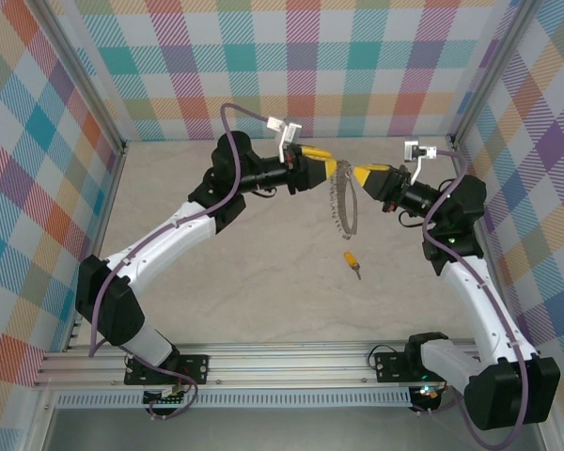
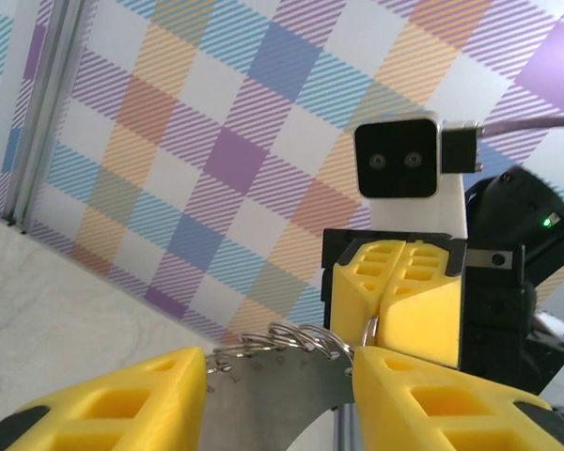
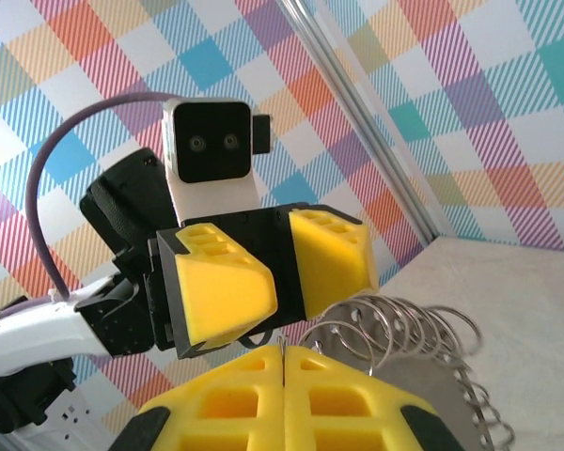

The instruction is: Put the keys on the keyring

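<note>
Left gripper [image 1: 327, 169]: jaws partly open. Its two yellow fingers [image 2: 122, 404] stand on either side of the top rim of the keyring. I cannot tell whether either one touches the metal.
Right gripper [image 1: 354, 173]: jaws closed together, pinching the wire loops at the top of the keyring and holding it up. It meets the left gripper nose to nose.
Keyring [image 1: 342, 209]: hangs in the air above the table, between the two grippers, toward the far right part. It is edge-on and chain-like from above. From the wrists it is a flat metal ring with silvery loops along its rim.
Key [image 1: 352, 262]: lies alone on the table, right of centre, just nearer the near edge than the hanging keyring. Its yellow-orange head is toward the far edge and its dark blade toward the near edge. It is apart from both grippers and from the keyring.
Table [image 1: 263, 282]: pale marbled top with checked walls around it.
</note>
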Robot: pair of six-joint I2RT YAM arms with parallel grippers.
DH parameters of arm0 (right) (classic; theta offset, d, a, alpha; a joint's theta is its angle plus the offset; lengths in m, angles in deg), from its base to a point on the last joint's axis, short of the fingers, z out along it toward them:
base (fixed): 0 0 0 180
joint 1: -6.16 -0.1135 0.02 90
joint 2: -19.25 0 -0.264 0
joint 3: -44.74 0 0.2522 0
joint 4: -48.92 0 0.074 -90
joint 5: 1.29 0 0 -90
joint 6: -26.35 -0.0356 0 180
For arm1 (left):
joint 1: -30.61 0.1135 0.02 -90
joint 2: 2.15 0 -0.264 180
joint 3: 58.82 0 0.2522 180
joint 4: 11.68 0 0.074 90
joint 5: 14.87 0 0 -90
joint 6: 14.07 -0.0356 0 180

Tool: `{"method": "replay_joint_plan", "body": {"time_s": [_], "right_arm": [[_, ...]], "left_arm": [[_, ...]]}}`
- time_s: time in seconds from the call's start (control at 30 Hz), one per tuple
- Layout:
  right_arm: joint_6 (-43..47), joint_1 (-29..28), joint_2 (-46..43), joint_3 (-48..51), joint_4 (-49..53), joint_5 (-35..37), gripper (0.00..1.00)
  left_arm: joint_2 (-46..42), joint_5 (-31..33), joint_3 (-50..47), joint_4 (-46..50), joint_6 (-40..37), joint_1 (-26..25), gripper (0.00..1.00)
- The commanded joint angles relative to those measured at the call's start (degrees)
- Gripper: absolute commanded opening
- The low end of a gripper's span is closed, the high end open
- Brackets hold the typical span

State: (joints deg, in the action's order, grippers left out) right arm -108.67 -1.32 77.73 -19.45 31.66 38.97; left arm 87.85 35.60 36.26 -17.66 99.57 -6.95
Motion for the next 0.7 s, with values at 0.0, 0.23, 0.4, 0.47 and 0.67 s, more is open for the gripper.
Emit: {"method": "replay_joint_plan", "body": {"time_s": [0.0, 0.23, 0.4, 0.47, 0.67], "right_arm": [[-3.4, -0.1, -0.3, 0.7, -9.2, 2.8, 0.00], [-4.9, -0.1, -0.6, 1.9, -10.9, 6.4, 0.00], [-5.8, -0.2, -0.4, 1.9, -11.9, 7.1, 0.00], [-6.0, -0.1, -0.2, 1.8, -12.0, 7.0, 0.00], [-6.4, -0.1, 0.1, 1.6, -12.5, 6.9, 0.00]], "left_arm": [[-0.2, -0.7, -0.7, -9.4, 6.1, 0.4, 0.43], [1.6, -2.0, -1.6, -17.9, 14.1, 0.2, 0.41], [2.8, -2.5, -1.9, -19.6, 15.7, -0.7, 0.41], [3.2, -2.6, -1.7, -19.7, 15.7, -1.2, 0.41], [5.0, -3.5, -0.3, -19.8, 15.9, -2.5, 0.40]]}}
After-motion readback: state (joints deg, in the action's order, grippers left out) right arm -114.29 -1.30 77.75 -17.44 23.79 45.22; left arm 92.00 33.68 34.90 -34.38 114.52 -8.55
